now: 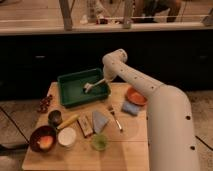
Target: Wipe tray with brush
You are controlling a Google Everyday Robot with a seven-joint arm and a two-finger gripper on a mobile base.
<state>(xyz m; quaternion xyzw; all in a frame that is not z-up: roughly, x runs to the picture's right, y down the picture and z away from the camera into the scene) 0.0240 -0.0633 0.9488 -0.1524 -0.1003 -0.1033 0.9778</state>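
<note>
The dark green tray point(70, 91) stands at the back left of the wooden table. The whitish brush point(91, 85) lies inside it, its pale head low on the tray floor near the middle and its thin handle rising to the right. My gripper point(105, 78) is at the handle's upper end, over the tray's right side, at the tip of the white arm that reaches in from the right. The gripper seems to hold the brush handle, but the arm's wrist hides the contact.
A round orange bowl point(135, 95) and a blue cloth point(130, 107) lie right of the tray. A metal fork point(115, 118), a green cup point(99, 142), a white bowl point(66, 136), a dark bowl point(35, 137) holding fruit and a metal cup point(55, 117) stand in front.
</note>
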